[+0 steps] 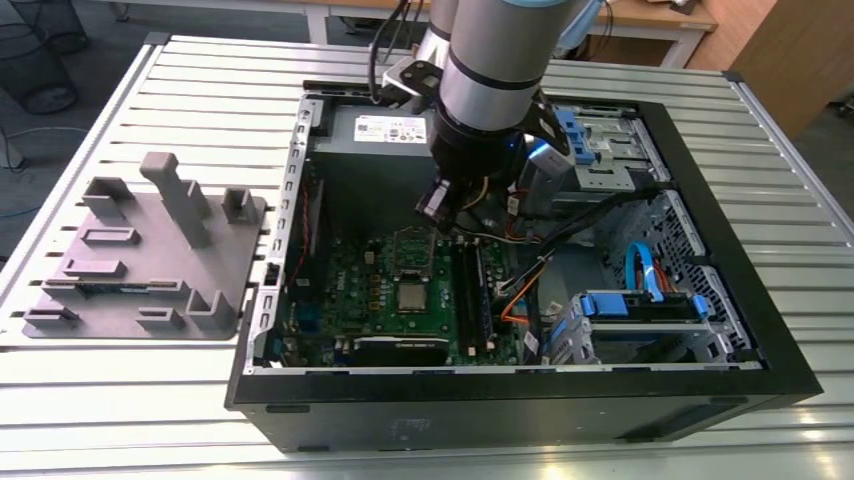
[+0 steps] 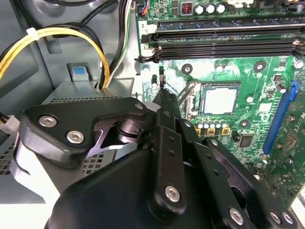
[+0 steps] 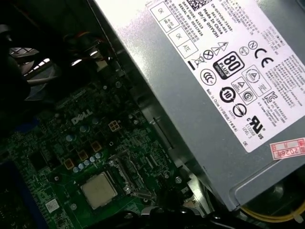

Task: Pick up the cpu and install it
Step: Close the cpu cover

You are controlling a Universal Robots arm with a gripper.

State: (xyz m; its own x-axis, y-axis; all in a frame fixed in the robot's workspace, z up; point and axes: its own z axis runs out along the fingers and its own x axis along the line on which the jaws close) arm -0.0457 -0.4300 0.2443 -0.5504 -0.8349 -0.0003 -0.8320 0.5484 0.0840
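The cpu (image 1: 411,296) is a small square chip with a pale silvery top. It lies flat inside the metal-framed socket on the green motherboard (image 1: 350,280), and it shows in both wrist views (image 2: 220,100) (image 3: 98,190). My gripper (image 1: 447,222) hangs over the board inside the open computer case, toward the power supply side of the socket. Its dark tip (image 2: 162,88) stands just beside the socket frame, apart from the cpu. Nothing is seen in its grasp.
A grey power supply (image 3: 214,71) fills the case's far end. Yellow and black cables (image 2: 57,36) run close by the gripper. Memory slots (image 2: 224,40) lie beside the socket. Blue drive bays (image 1: 641,300) sit at the exterior view's right, and grey holder blocks (image 1: 147,260) stand on the table outside the case.
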